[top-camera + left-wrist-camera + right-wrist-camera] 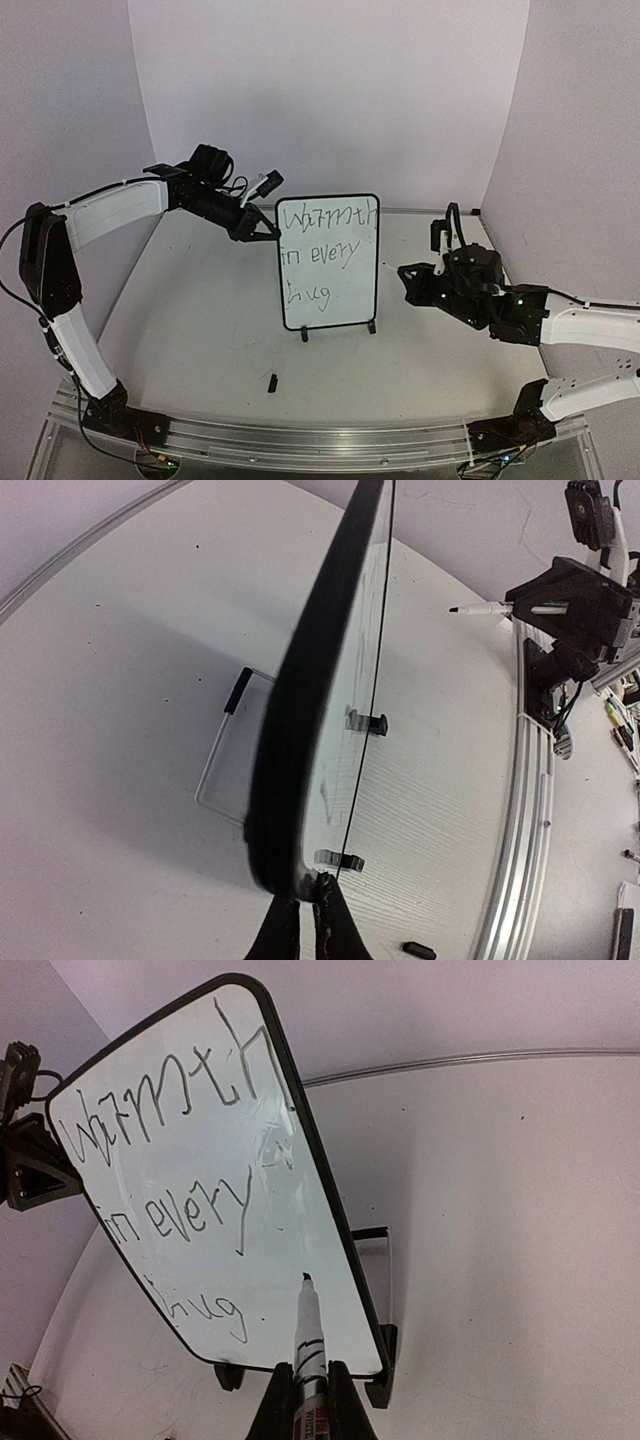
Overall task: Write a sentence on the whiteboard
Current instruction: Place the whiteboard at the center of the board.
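1. The small white board with a thin black frame (328,262) stands upright on the white desk (190,320).
2. The left hand (262,228) is closed tight on the board's top left edge.
3. The right hand (418,283) is closed around a white marker pen (308,1335), and the pen's tip is off the board.
4. The dark handwritten words (170,1160) fill three lines, so the writing looks done.
5. Next, I think, the left hand must let go softly, or the board may tip.

The whiteboard (328,262) blocks the middle of the desk (190,310), the left gripper (268,232) at its top corner, the right gripper (410,275) and marker (308,1335) beside it; front left is free
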Motion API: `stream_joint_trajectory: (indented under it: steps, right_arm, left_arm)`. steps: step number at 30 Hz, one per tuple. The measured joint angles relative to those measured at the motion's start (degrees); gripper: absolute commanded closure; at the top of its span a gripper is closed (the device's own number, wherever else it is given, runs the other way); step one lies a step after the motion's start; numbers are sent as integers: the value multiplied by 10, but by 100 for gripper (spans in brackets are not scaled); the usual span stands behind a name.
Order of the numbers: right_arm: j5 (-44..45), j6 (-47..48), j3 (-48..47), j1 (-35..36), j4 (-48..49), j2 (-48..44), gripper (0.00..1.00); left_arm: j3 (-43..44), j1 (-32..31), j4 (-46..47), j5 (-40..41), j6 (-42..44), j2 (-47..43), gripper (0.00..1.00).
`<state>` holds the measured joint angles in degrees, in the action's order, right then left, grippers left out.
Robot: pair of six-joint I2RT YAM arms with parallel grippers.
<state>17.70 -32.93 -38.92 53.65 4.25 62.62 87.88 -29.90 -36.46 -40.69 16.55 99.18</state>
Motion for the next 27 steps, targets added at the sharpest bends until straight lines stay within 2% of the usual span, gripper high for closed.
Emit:
stream_joint_trajectory:
  steps: [19, 27]
  right_arm:
    - [5, -12, 36, 0, -18, -46, 100]
    - [5, -14, 36, 0, -18, -44, 100]
  left_arm:
    - [3, -7, 27, -12, -10, 4, 100]
    - [2, -8, 29, -4, -11, 4, 87]
